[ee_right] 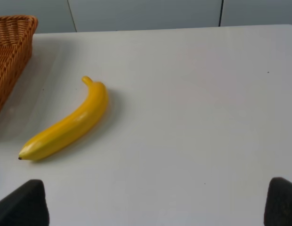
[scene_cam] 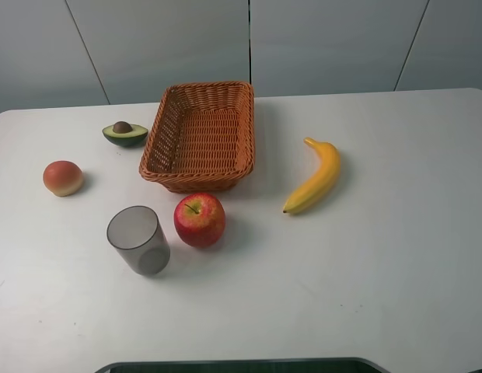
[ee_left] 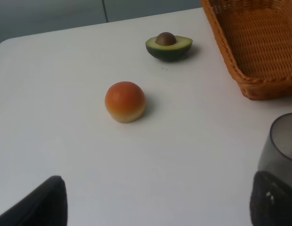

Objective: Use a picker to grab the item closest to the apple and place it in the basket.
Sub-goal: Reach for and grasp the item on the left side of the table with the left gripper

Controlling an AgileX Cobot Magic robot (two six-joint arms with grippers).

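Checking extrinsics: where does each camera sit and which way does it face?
Exterior high: high, looking down on table, basket, apple, cup; no arms show.
Left wrist: low over table, facing peach and avocado; left gripper open, both tips show.
Right wrist: low, facing banana; right gripper open, both tips show.
Shared: basket in all three.

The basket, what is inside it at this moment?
Nothing lies inside the basket: the high view shows only its bare woven floor and inner walls. The inner face of its near wall, beside the apple, is turned away and cannot be seen.
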